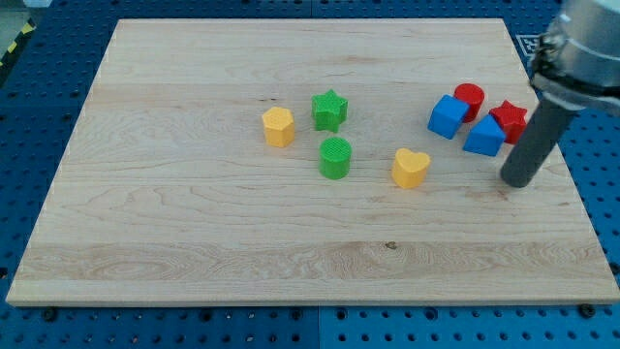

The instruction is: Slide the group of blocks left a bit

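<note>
A group of blocks sits at the view's right: a blue cube (pixel 448 116), a red cylinder (pixel 470 98), a blue block (pixel 483 137) and a red star (pixel 510 119), close together. My tip (pixel 516 182) rests on the wooden board (pixel 194 223) just to the lower right of this group, next to the blue block and the red star, not clearly touching them. Near the middle lie a yellow hexagon (pixel 278 127), a green star (pixel 329 111), a green cylinder (pixel 336 157) and a yellow heart (pixel 411 168).
The board lies on a blue perforated table (pixel 58 58). The arm's grey body (pixel 586 48) hangs over the board's top right corner. The board's right edge is close to my tip.
</note>
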Action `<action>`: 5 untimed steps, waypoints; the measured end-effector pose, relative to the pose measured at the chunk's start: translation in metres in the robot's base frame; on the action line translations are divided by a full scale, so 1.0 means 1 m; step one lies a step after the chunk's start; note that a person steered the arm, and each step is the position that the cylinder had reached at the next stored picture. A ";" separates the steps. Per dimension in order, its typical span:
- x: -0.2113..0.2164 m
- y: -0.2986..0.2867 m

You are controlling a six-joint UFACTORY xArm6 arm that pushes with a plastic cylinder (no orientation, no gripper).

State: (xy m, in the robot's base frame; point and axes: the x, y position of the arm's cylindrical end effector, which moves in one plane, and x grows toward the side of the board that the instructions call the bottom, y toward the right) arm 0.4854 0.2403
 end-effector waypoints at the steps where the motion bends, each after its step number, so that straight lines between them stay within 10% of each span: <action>1: -0.020 0.037; 5: -0.072 0.028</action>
State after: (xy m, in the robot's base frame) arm 0.4132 0.2681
